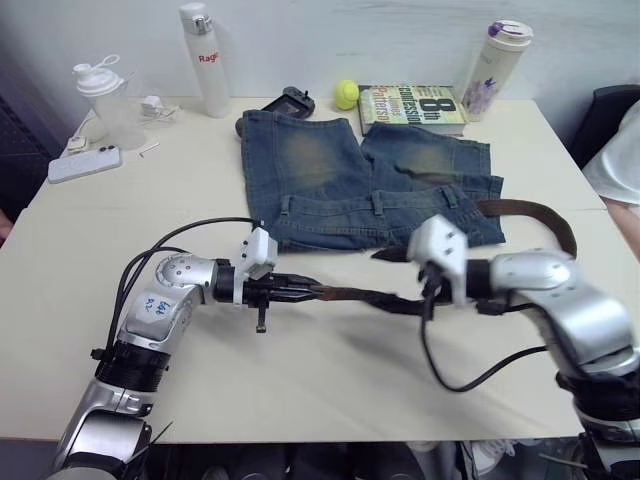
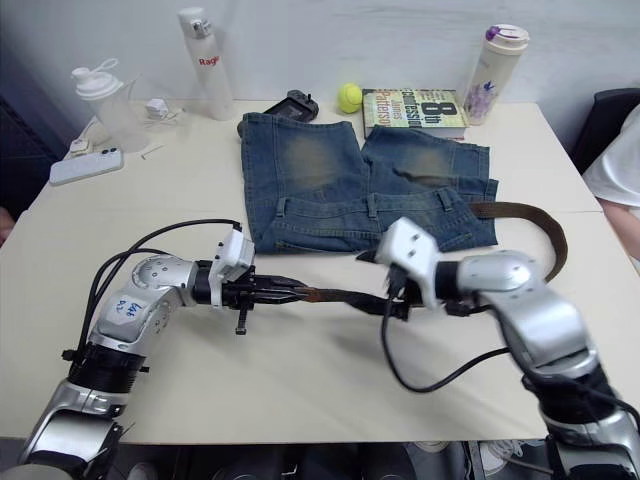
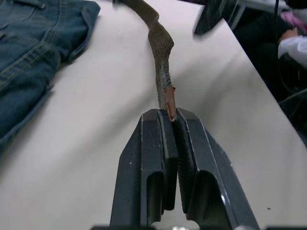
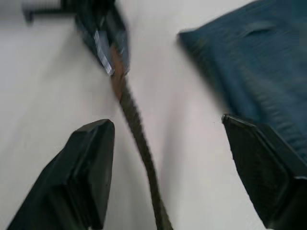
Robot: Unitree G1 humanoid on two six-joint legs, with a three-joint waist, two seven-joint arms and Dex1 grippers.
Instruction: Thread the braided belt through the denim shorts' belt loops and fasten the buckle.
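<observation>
Just in front of the faded blue denim shorts on the pale table, the left gripper pinches the dark-brown braided belt by its tip, apparently for threading, while the right gripper straddles the strap, spread wide.

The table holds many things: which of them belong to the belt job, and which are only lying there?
For the job: belt, its tip pinched in the left gripper; denim shorts; right gripper, open around the belt.

Lying about: tennis ball, book, two bottles, shaker cup, phone.
</observation>
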